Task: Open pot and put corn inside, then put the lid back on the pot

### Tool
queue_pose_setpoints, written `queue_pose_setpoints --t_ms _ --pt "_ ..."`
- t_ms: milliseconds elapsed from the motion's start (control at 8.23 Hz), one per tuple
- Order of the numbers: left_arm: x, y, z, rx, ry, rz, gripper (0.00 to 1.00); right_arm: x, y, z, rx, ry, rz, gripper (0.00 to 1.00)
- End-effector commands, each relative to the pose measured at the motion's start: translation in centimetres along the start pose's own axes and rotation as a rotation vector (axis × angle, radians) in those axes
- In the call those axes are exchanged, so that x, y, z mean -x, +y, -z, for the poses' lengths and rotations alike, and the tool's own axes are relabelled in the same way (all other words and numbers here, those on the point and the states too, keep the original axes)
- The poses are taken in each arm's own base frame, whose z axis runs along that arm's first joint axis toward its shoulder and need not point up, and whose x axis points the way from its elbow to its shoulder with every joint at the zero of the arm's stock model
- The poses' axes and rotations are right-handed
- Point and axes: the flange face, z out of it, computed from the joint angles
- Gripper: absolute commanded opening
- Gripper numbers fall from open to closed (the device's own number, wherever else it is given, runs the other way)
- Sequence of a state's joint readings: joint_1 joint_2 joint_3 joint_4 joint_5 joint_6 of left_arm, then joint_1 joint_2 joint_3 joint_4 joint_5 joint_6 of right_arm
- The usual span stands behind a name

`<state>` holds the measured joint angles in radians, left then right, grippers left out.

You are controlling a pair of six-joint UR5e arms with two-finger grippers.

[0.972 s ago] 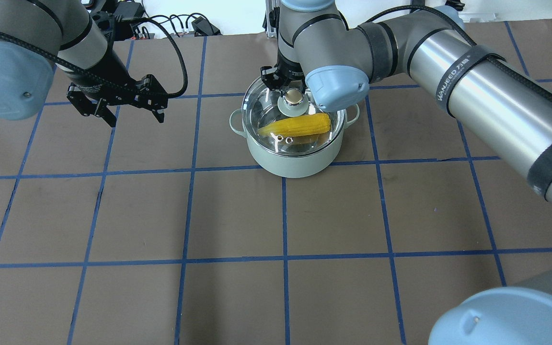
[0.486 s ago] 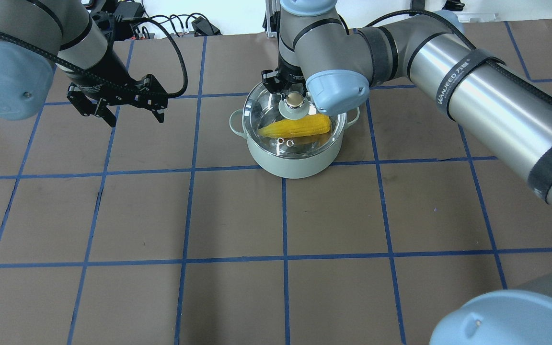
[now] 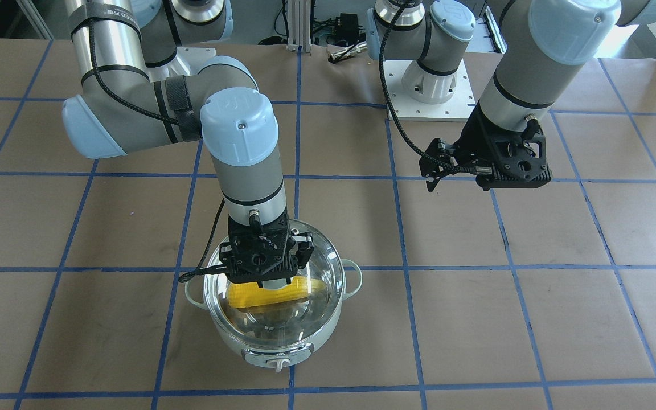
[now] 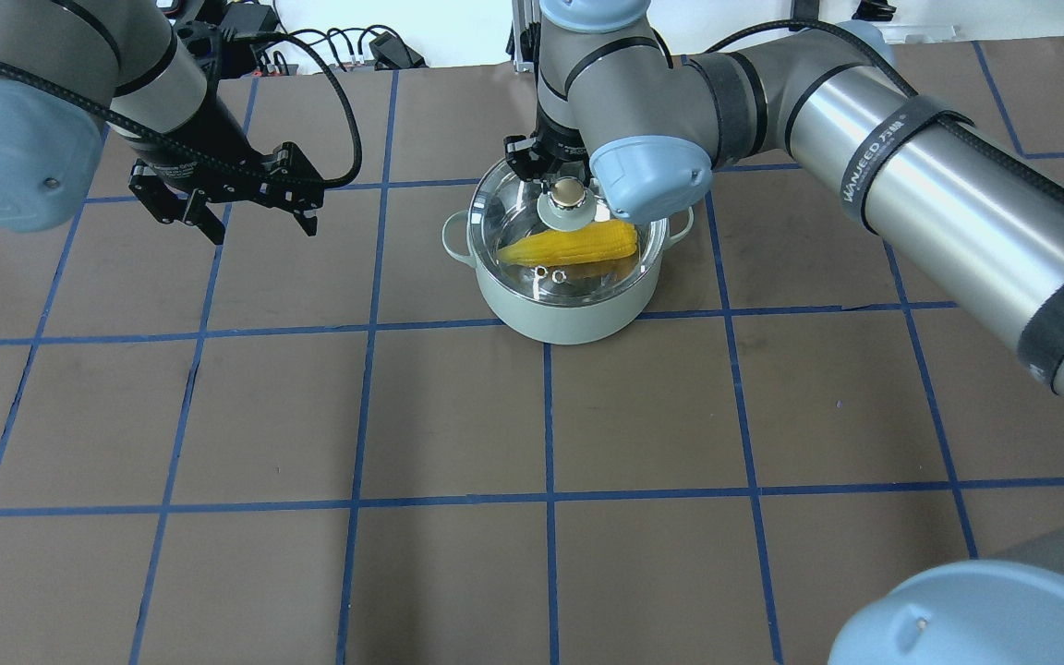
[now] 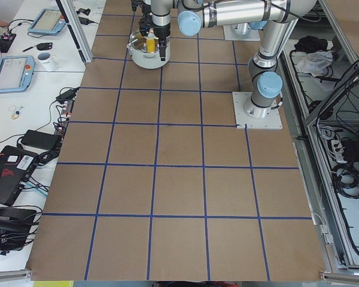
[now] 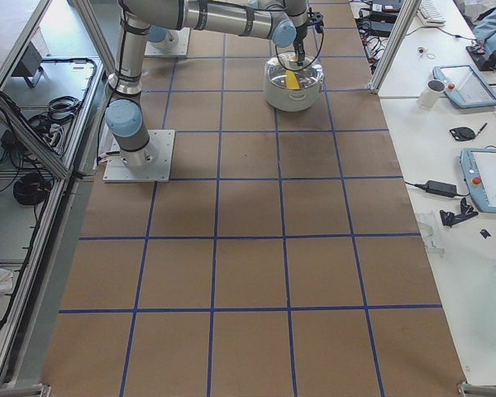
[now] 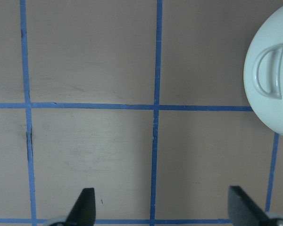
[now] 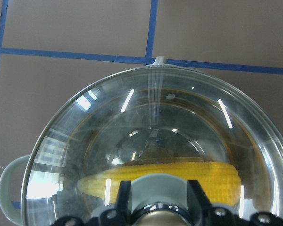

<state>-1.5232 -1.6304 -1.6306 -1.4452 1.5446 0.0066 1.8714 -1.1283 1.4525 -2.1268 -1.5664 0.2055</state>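
The pale mint-green pot (image 4: 569, 316) stands on the table, its control knob (image 3: 278, 363) facing away from the robot. The yellow corn (image 4: 571, 246) lies inside it. The clear glass lid (image 4: 518, 217) sits on the pot's rim. My right gripper (image 4: 568, 192) comes straight down on the lid. In the right wrist view its fingers (image 8: 123, 195) press on both sides of the lid's green knob (image 8: 156, 184). My left gripper (image 4: 259, 220) is open and empty, above the table to the left of the pot. The left wrist view shows one pot handle (image 7: 268, 77).
The brown table (image 4: 458, 416) carries a grid of blue tape lines. Cables and power gear (image 4: 347, 46) lie past its far edge. The right arm's long silver link (image 4: 957, 185) crosses over the table's right half.
The right gripper has come down a little with the lid, and the lid now sits level on the pot's rim. The left arm has not moved.
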Motion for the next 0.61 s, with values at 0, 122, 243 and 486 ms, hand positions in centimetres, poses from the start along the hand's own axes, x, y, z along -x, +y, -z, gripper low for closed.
queue_pose_setpoints --t_ms 0,122,243,486 --pt "0.1 -0.1 -0.3 0.015 0.0 -0.002 1.0 0.0 0.0 -0.2 0.003 0.002 0.0 0.94" --pt "0.1 -0.1 -0.3 0.012 0.002 -0.007 1.0 0.0 0.0 0.0 0.001 0.002 0.0 1.0" --pt "0.0 0.0 -0.2 0.009 0.0 -0.008 1.0 -0.6 -0.3 0.7 -0.007 0.002 -0.006 1.0" --pt "-0.1 -0.1 -0.2 0.006 0.003 -0.009 1.0 -4.3 0.0 6.0 0.001 0.005 -0.018 1.0"
